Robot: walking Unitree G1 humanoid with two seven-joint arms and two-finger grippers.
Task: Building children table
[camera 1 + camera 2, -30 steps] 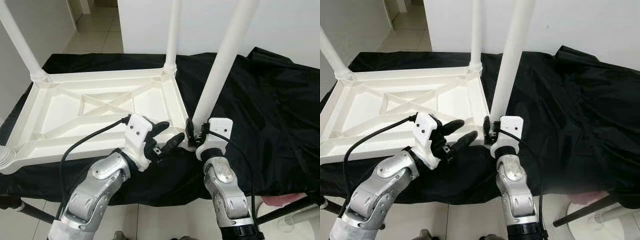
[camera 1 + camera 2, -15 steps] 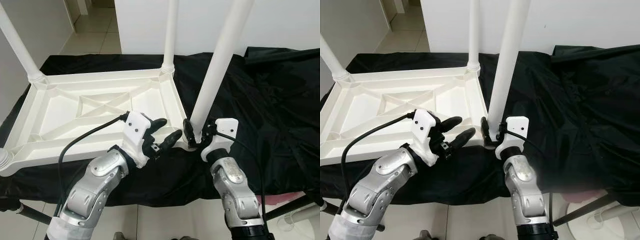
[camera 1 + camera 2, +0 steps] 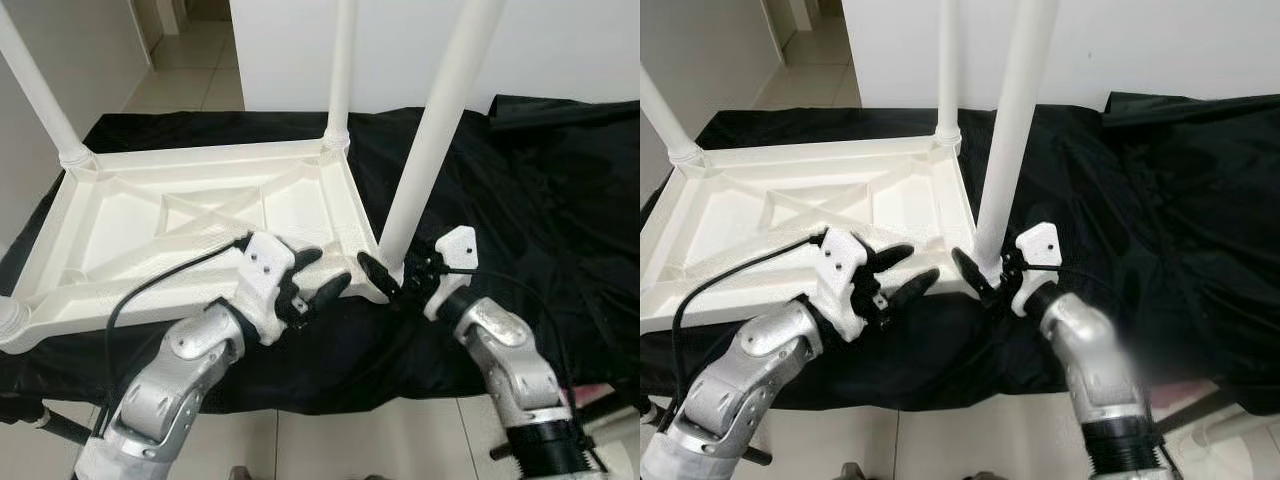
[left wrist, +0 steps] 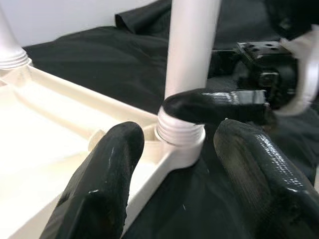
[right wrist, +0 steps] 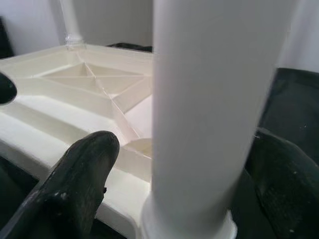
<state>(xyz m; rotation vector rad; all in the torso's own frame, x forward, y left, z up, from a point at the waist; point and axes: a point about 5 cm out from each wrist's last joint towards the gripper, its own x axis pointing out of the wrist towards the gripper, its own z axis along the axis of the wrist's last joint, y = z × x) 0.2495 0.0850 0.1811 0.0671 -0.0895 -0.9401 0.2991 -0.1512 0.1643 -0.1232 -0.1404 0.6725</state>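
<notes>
Tabletop (image 3: 150,225), white plastic, lay upside down on a black cloth (image 3: 520,180), ribbed underside facing up. We counted legs standing upright in its corner sockets: a far left leg (image 3: 40,90), a far right leg (image 3: 342,70), and a near right leg (image 3: 430,130) rising from the corner closest to both grippers.

Right gripper (image 3: 990,275): we found its two black fingers spread on either side of the near right leg at its base, the leg standing between the jaws. One finger (image 4: 214,105) stood clear of the threaded collar (image 4: 180,133); whether the other touched the leg, we could not tell.

Left gripper (image 3: 315,280): jaws spread and holding nothing. Its fingers (image 4: 107,174) pointed at the same corner socket, which sat just ahead of the gap between them; one finger hung over the tabletop rim, the other over the cloth beside it.

Floor (image 3: 190,70), pale tile, showed beyond the cloth.
</notes>
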